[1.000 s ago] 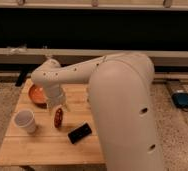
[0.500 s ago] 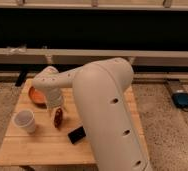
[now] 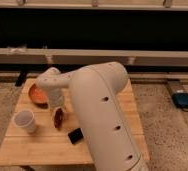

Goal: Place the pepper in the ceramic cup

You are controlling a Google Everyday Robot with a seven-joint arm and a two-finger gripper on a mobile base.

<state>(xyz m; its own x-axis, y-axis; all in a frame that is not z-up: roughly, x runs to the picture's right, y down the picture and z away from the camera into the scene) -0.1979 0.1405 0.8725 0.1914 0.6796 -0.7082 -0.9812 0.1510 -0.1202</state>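
The pepper (image 3: 58,118), small and dark red, lies on the wooden table (image 3: 37,147) near its middle. The white ceramic cup (image 3: 25,121) stands upright to the pepper's left, a short gap away. My gripper (image 3: 56,104) hangs at the end of the big white arm (image 3: 99,110), just above and behind the pepper; most of it is hidden by the wrist.
An orange bowl (image 3: 35,93) sits at the table's back left, partly behind the arm. A black flat block (image 3: 75,135) lies in front and to the right of the pepper. The arm covers the table's right half. A dark wall runs behind.
The arm has swung further left and fills less of the view. The pepper, cup, bowl and block have not moved on the table.
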